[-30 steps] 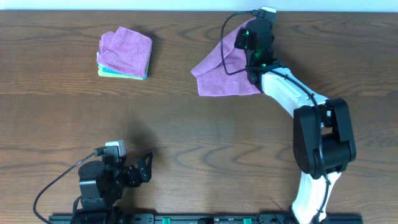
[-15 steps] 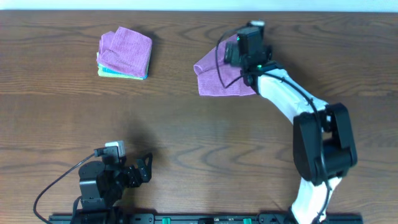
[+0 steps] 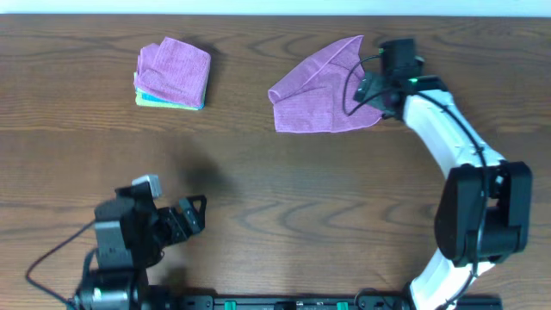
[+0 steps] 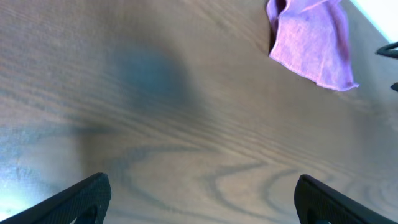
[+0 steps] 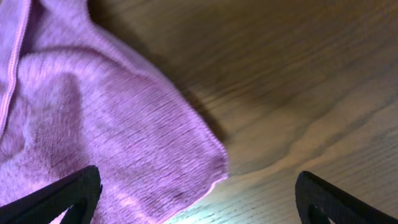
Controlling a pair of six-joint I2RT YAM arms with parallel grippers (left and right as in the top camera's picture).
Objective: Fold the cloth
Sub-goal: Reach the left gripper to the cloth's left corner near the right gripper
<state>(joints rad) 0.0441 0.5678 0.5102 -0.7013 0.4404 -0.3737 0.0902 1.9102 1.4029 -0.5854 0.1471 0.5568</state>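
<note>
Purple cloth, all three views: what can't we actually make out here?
Overhead: the purple cloth has its right corner hidden under the right gripper, so contact there cannot be judged.
Right wrist: the cloth is cut off by the left, top and bottom edges, so its full outline is unseen.
Left wrist: the cloth is cut off by the top edge.
Overhead: the folded stack shows only slivers under its purple top; the layer count is too small to tell.

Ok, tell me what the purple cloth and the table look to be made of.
Cloth: a soft textile, likely microfibre. It is matte, with a fine ribbed weave and a stitched hem along one edge.
Table: wood or a wood-look laminate, I cannot tell which. It is brown with curving grain lines, and smooth, with a faint sheen where light glares off it.
</note>
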